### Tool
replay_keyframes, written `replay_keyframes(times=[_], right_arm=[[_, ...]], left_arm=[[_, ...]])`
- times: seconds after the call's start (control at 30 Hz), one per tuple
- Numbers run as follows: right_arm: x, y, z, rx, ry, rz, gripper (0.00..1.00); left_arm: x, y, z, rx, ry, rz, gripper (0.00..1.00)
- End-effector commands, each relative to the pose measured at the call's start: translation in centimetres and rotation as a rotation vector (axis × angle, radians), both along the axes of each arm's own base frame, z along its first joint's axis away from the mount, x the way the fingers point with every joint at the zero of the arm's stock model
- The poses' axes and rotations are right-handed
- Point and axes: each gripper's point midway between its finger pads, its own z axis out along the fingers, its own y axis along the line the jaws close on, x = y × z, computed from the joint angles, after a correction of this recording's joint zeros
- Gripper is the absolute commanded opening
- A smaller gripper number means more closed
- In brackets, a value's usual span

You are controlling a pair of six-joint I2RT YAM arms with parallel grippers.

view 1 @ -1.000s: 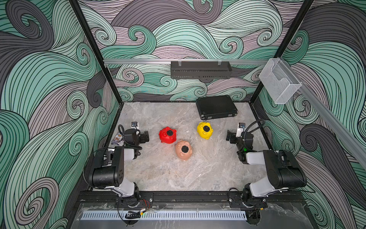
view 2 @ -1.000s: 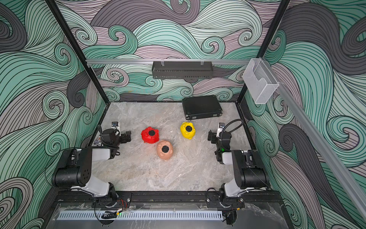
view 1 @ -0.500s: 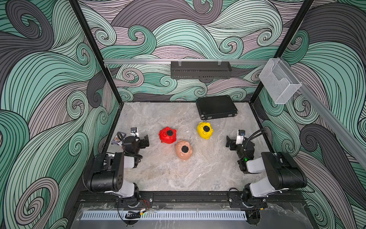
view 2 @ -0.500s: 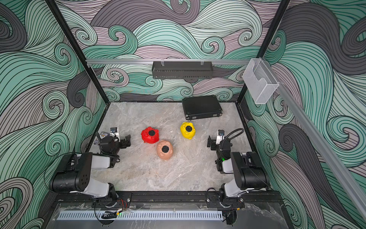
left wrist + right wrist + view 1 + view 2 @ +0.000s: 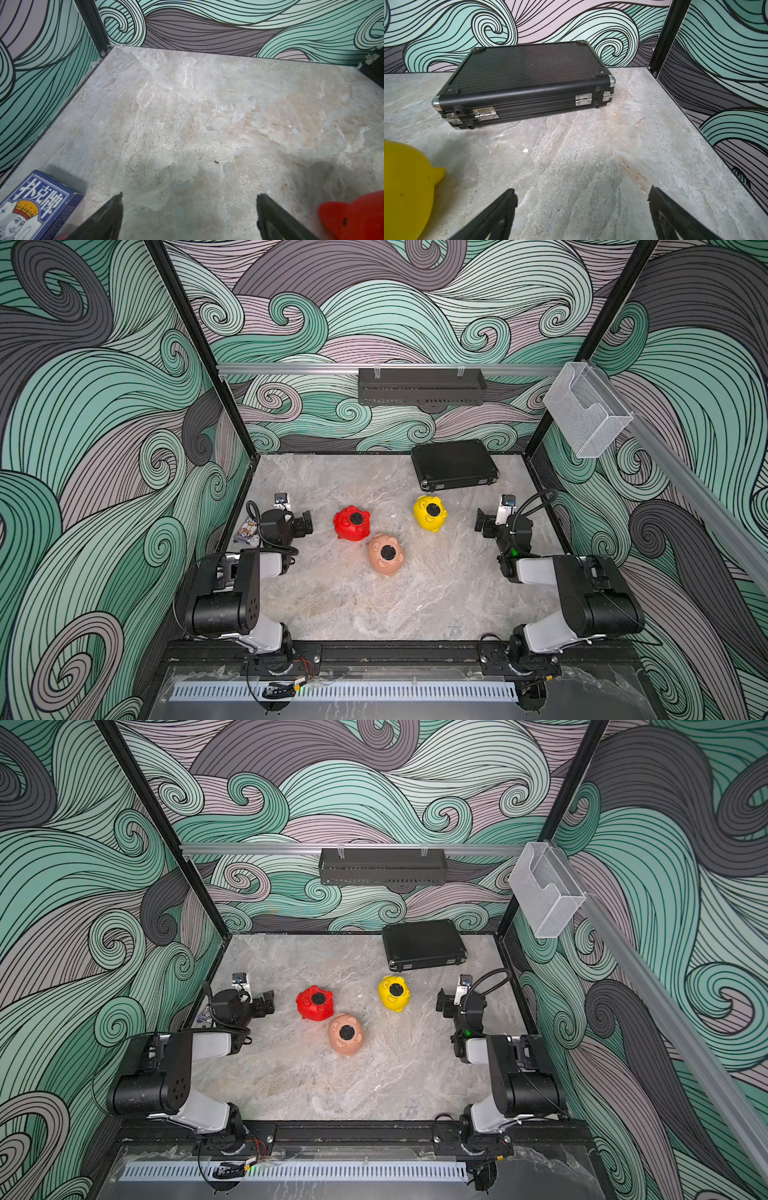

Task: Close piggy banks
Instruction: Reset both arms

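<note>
Three piggy banks lie belly-up mid-table, and each belly hole shows a black round plug. In both top views the red one is close to the peach-pink one. The yellow one lies apart, further right. My left gripper stands open just left of the red pig, whose edge shows beside the empty left gripper. My right gripper is open, right of the yellow pig. Only bare table lies between the right gripper fingers.
A shut black rectangular case lies at the back right. A blue playing-card box sits by the left wall beside my left gripper. A black rack and a clear holder hang on the walls.
Both grippers dipped back toward the front half a second ago and have come forward again to about where they were. Both stay open. The three pigs have not moved.
</note>
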Motion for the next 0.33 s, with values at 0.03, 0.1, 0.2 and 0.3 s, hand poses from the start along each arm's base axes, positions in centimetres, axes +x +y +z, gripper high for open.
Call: replay_keyframes(times=[0.03,0.1,0.2,0.3], right_arm=[[0.10,-0.01,-0.39,-0.001,0.021,-0.008,0.99],[0.28,0.08,-0.53,0.009,0.036,0.003,0.99],[0.20,0.06,-0.61,0.012,0.036,0.008,0.99],[0.00,0.40,-0.30,-0.002,0.019,0.015,0.99]], left_arm=[[0.14,0.08,0.02,-0.003,0.007,0.012,0.99],[0.12,0.08,-0.03,-0.004,0.008,0.012,0.99],[0.13,0.05,-0.01,-0.003,0.008,0.011,0.98],[0.13,0.05,0.00,-0.003,0.008,0.011,0.99]])
